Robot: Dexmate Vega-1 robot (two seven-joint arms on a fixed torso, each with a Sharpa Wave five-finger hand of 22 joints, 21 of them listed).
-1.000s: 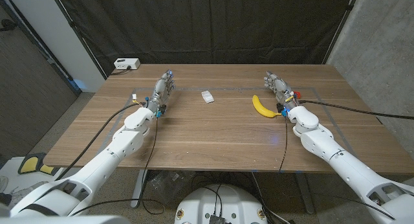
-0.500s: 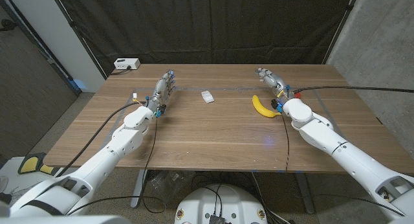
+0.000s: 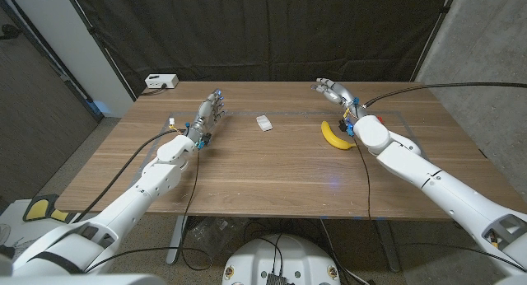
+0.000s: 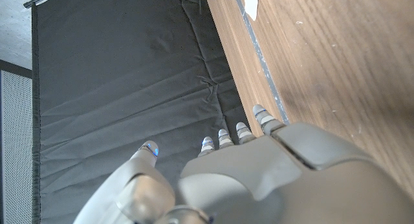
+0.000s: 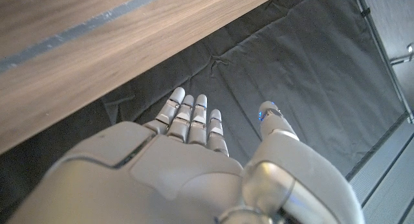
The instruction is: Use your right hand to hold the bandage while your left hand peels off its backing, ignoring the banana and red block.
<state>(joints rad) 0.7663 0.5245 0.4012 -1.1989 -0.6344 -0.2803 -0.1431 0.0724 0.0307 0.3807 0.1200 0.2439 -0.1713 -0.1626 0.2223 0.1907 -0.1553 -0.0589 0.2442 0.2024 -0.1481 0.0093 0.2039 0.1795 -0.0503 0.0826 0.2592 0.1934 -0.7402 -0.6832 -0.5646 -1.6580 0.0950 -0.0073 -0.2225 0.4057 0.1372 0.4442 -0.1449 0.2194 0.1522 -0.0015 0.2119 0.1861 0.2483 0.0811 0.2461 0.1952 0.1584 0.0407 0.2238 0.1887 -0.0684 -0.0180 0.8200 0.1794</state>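
The bandage [image 3: 263,123], a small white packet, lies on the wooden table [image 3: 272,174] toward the far middle. My left hand [image 3: 210,112] stands to its left with fingers straight and apart, holding nothing; the left wrist view shows its fingers [image 4: 226,136] reaching past the table's far edge. My right hand [image 3: 333,91] is raised over the far part of the table, right of the bandage and beyond the banana [image 3: 333,136], fingers spread and nothing in them. Its fingers [image 5: 194,117] point at the black curtain in the right wrist view.
The yellow banana lies just in front of my right hand, beside the right wrist. A bit of the red block [image 3: 378,119] shows behind the right forearm. A grey tape line [image 3: 288,113] runs along the far side. A white box [image 3: 161,81] sits on the back left corner.
My right hand has lifted and swung left and toward the far edge, from beside the red block to beyond the banana. The left hand and the bandage have not moved.
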